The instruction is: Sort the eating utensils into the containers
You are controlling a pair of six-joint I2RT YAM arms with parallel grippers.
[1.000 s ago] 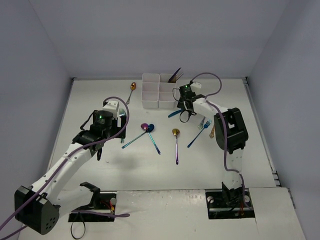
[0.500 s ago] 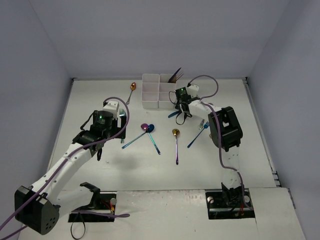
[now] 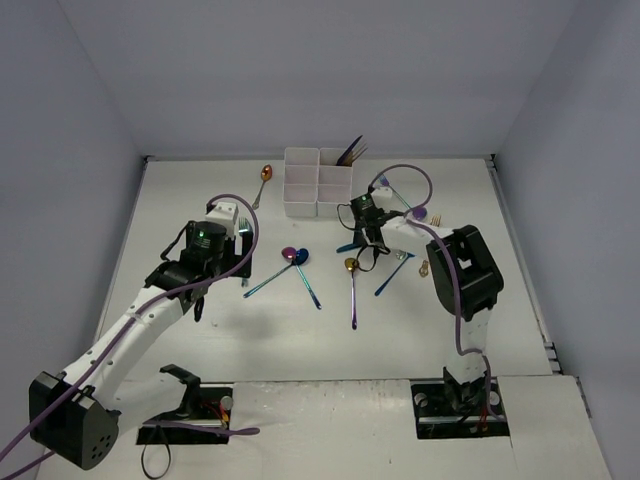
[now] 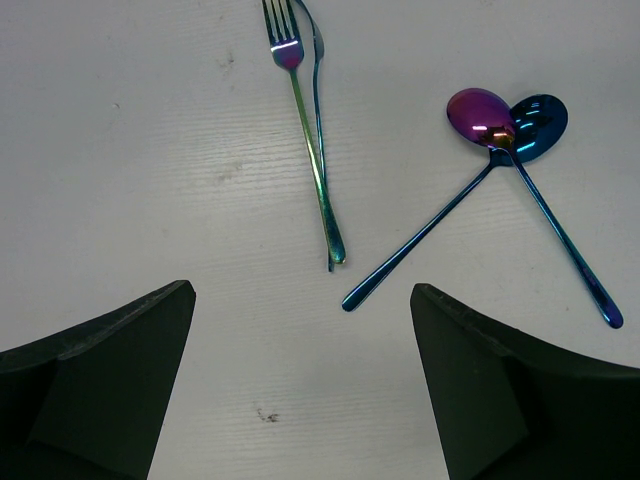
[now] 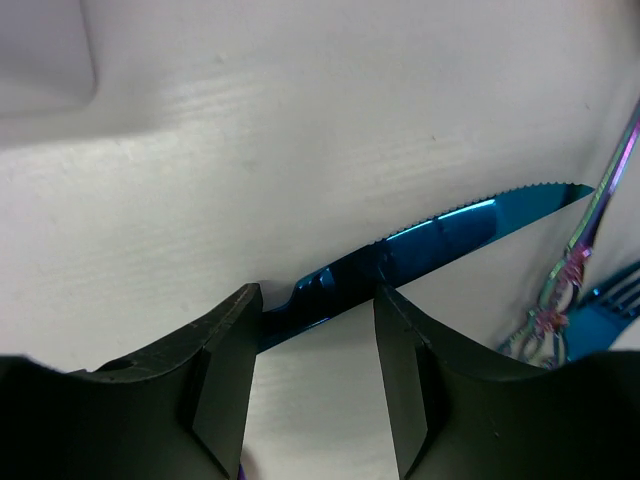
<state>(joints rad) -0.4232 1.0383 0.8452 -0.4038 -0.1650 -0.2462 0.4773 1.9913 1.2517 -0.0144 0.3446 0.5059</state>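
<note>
The white six-compartment container block [image 3: 309, 182] stands at the back centre, with a few dark utensils upright in its back right cell [image 3: 352, 151]. My right gripper [image 3: 364, 238] is low over the table, open, its tips [image 5: 315, 298] on either side of a blue serrated knife [image 5: 440, 232] that lies flat across them. My left gripper [image 3: 234, 262] is open wide and empty [image 4: 300, 292]. Ahead of it lie an iridescent fork [image 4: 306, 130] on top of a blue utensil, a purple spoon [image 4: 480, 114] and a blue spoon [image 4: 540, 124] with crossed handles.
A gold spoon [image 3: 265, 174] lies left of the block. A gold-bowled spoon with a purple handle [image 3: 353, 290], a blue utensil [image 3: 393, 274] and a small gold fork [image 3: 425, 268] lie near the right arm. An iridescent handle [image 5: 590, 215] and blue fork tines [image 5: 610, 305] lie beside the knife.
</note>
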